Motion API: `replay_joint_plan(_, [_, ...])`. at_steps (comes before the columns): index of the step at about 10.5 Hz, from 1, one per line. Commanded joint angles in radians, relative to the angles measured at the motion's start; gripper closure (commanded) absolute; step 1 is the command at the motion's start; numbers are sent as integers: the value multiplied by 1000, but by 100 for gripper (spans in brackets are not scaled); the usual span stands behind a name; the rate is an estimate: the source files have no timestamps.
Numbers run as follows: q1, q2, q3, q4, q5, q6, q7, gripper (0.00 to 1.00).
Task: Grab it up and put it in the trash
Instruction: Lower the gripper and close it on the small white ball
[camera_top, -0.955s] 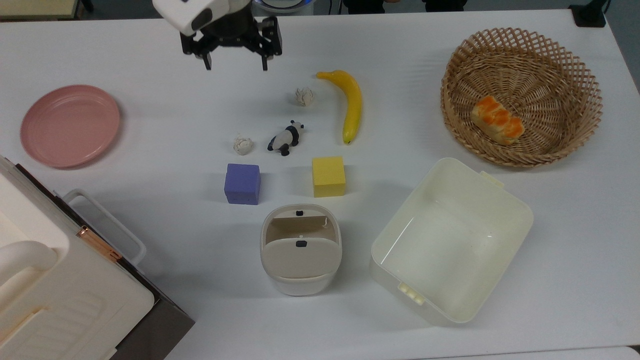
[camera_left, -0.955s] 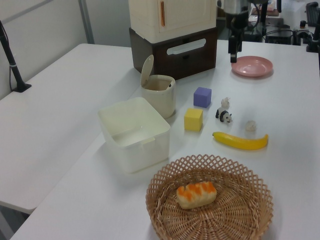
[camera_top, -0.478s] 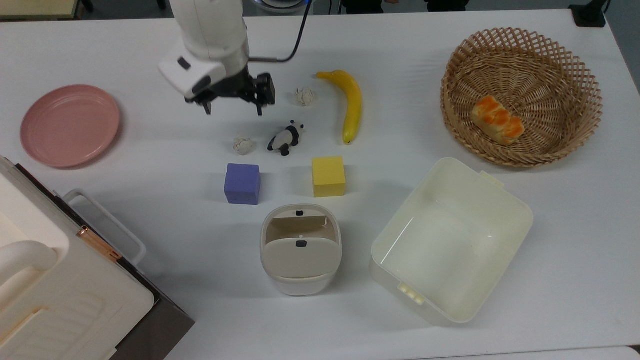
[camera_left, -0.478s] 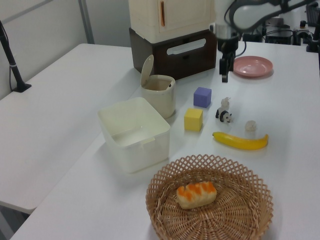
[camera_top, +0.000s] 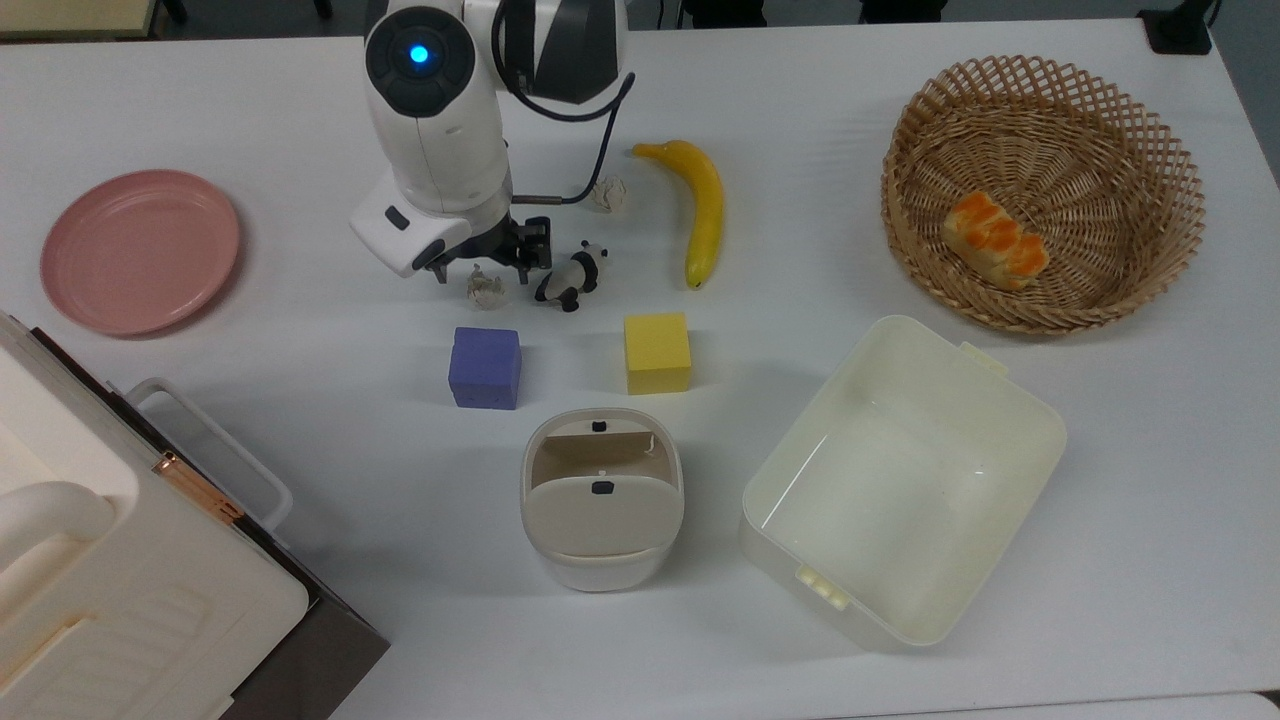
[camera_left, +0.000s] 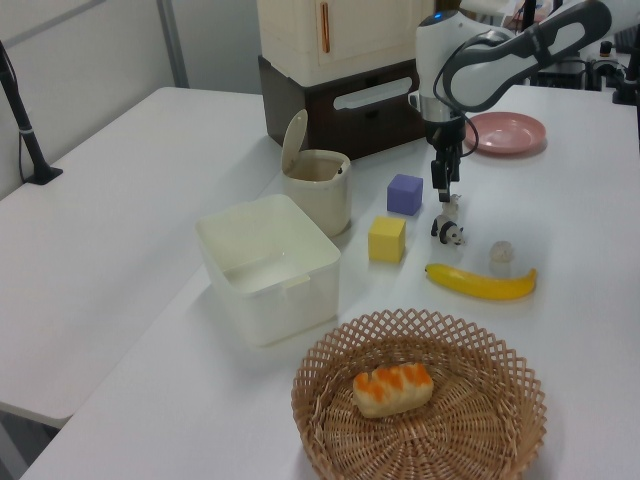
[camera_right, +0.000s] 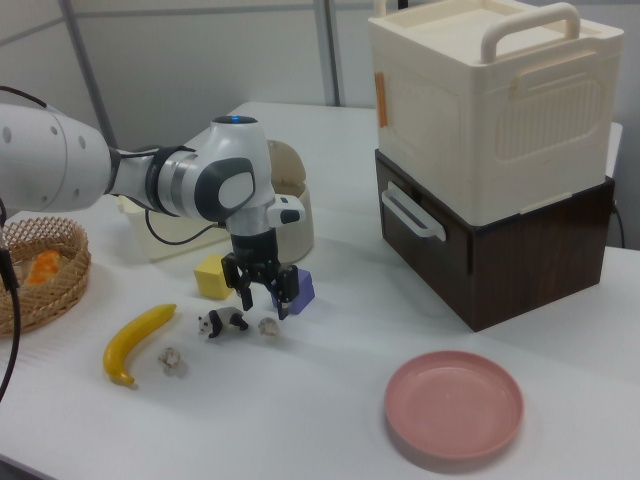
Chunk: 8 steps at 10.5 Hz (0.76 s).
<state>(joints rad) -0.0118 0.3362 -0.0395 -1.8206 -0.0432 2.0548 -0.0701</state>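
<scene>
**Open claw above the paper wad**

My gripper (camera_top: 482, 272) hangs spread, fingers straddling the crumpled off-white paper wad (camera_top: 486, 289). In the top view, the wad lies on the table left of the panda figurine (camera_top: 572, 279), above the purple cube (camera_top: 485, 367). Probably feather-light and soft; I would pinch across its middle. Farther down stands the flap-lid bin (camera_top: 602, 497).
</scene>
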Motion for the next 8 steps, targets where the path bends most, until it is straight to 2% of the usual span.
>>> replay_joint_plan(1, [15, 13, 0, -39, -4, 68, 10, 40])
replay_joint_plan(2, [16, 17, 1, -40, -6, 71, 10, 48])
replay_joint_plan(4, [21, 27, 1, -46, -10, 82, 10, 57])
replay_joint_plan(7, [19, 9, 1, -34, -27, 70, 9, 85])
replay_joint_plan(8, [18, -14, 1, -20, -27, 64, 9, 87])
